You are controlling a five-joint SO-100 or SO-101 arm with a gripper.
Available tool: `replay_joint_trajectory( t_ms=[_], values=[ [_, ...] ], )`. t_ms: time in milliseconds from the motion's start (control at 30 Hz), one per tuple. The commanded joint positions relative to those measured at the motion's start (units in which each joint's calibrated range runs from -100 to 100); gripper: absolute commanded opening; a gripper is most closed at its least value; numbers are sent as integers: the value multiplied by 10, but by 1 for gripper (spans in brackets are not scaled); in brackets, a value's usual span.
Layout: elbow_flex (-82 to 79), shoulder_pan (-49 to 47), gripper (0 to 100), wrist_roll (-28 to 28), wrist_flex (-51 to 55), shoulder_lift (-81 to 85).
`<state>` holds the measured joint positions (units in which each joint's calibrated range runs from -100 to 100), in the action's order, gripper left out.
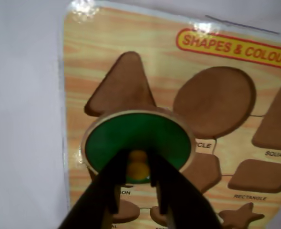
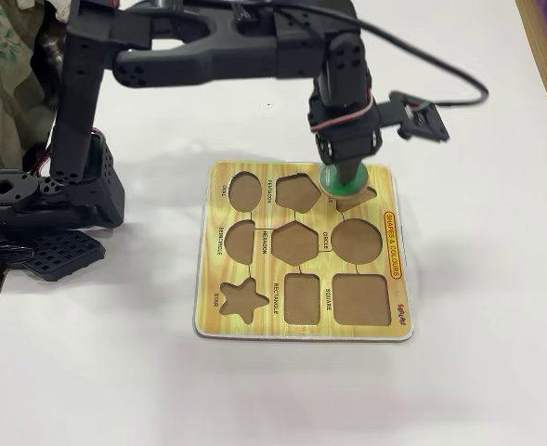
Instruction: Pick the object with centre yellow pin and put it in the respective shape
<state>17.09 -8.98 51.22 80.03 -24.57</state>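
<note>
mostly hidden – yellow knob (image 1: 138, 171), gripper (image 1: 138, 183) pinching it, green disc (image 1: 140, 140) covering triangle recess's (image 1: 122, 86) base

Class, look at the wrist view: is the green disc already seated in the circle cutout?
No: the gripper holds the disc by its knob, while the circle cutout lies empty.

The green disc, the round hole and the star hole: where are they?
green disc (image 1: 130, 138), wrist view, on its green face above the yellow knob.
round hole (image 2: 357, 239), fixed view, on its brown floor.
star hole (image 2: 243, 298), fixed view, at its middle.
</note>
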Motion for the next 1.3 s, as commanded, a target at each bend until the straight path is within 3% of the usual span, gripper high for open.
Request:
replay_joint_trajectory(
  t_ms=[0, 567, 1267],
  values=[
    [5, 34, 2, -1, 5, 37],
    [-39, 100, 3, 4, -2, 35],
    [-23, 99, 3, 5, -60, 28]
  ],
)
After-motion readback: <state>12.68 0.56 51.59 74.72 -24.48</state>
